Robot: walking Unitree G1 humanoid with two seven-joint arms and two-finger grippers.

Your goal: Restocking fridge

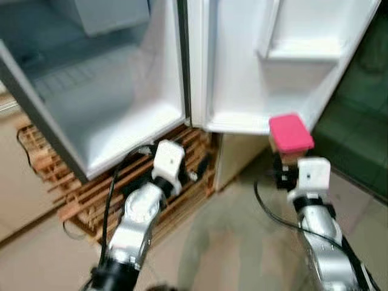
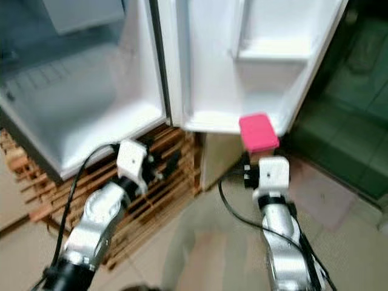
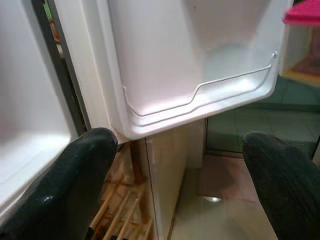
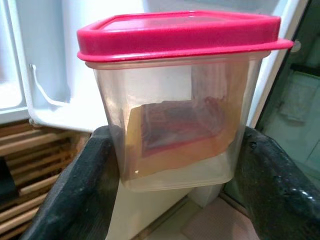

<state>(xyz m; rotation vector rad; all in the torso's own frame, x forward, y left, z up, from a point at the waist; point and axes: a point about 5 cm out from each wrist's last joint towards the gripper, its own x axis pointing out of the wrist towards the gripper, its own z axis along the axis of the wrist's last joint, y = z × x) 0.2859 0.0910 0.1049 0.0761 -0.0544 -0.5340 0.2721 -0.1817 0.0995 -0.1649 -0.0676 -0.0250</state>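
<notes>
One container point(image 4: 175, 100) is all we carry: a clear plastic tub with a pink lid point(image 1: 291, 132), clamped between the black fingers point(image 4: 75, 195) of our right gripper point(image 1: 290, 167), whose jaws press on its two sides. Something reddish-brown lies in the bottom of the tub. We hold it up just in front of the lower corner of the open fridge door point(image 1: 303, 60), beside its bottom door shelf point(image 3: 200, 100). Our left gripper point(image 1: 200, 167) hangs lower, jaws spread wide with nothing between them, over the wooden pallet point(image 1: 79, 194) on which the fridge point(image 1: 103, 103) stands. The fridge compartment point(image 1: 97, 115) stands open and looks bare. We judge the step to be the carry-in, with placing yet to come. Next we need to raise the tub above the shelf's front lip, keep it level, move it in over the shelf and only then let go.
</notes>
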